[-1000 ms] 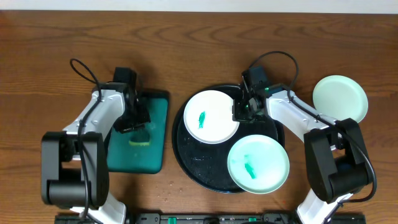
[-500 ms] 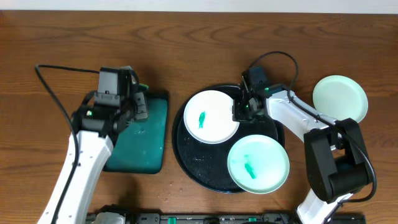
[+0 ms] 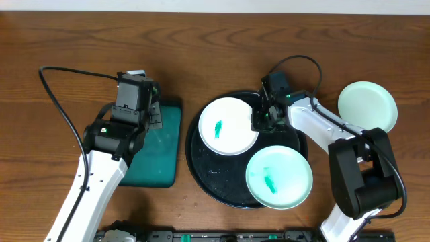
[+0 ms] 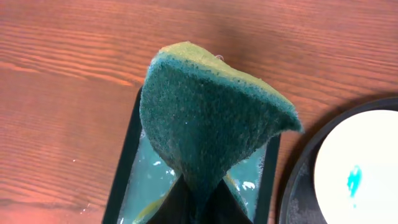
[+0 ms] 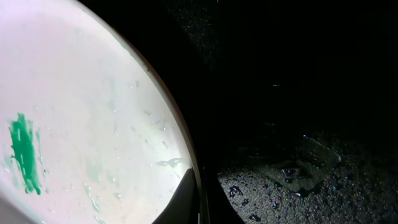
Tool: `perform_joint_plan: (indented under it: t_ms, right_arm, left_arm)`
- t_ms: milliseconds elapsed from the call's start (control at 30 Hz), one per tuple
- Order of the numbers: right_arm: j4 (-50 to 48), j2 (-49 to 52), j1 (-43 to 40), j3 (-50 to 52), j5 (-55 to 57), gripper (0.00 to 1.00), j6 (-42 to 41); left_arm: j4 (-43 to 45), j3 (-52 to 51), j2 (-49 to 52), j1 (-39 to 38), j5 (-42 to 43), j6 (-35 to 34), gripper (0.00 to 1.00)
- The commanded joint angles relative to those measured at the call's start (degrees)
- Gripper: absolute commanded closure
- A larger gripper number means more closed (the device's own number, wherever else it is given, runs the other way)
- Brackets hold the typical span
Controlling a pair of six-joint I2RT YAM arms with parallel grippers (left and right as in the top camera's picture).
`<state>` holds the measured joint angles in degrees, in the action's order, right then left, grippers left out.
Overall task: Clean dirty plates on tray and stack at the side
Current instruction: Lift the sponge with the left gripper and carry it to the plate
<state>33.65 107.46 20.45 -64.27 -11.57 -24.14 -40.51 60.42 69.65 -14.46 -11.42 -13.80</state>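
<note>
Nearest, the front plate (image 3: 279,178) lies over the black tray (image 3: 215,171) at its front rim. Farther in, the right gripper (image 3: 258,121) pinches the edge of the second plate (image 3: 228,126) on that tray, and the left gripper (image 3: 153,115) clamps a green sponge (image 4: 205,118) above the teal tray (image 3: 161,156). The third plate (image 3: 367,106) sits off to the right on the table (image 3: 67,40)

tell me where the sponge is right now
In the left wrist view the sponge is pinched in the left gripper, above the teal tray, just left of the black tray.
</note>
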Motion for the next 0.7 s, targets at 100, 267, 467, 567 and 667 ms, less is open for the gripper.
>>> perform_joint_plan:
  t_ms: [100,267,467,567,667]
  right_arm:
    - [0.2,-0.3,-0.6,0.7,0.8,0.99,0.0]
    - [0.4,-0.3,-0.5,0.7,0.8,0.99,0.0]
    - [0.5,-0.3,-0.5,0.7,0.8,0.99,0.0]
    - [0.4,-0.3,-0.5,0.7,0.8,0.99,0.0]
    - [0.4,-0.3,-0.5,0.7,0.8,0.99,0.0]
  left_arm:
    - [-3.8,0.1,4.0,0.3,2.0,-4.3,0.93]
    - [-5.0,0.1,12.8,1.3,6.8,-4.3,0.93]
    - [-4.3,1.7,17.2,1.3,18.9,-4.3,0.93]
    - [-4.4,3.8,17.0,1.1,25.6,-5.7,0.93]
    - [-4.4,5.1,17.1,0.5,29.4,-8.5,0.93]
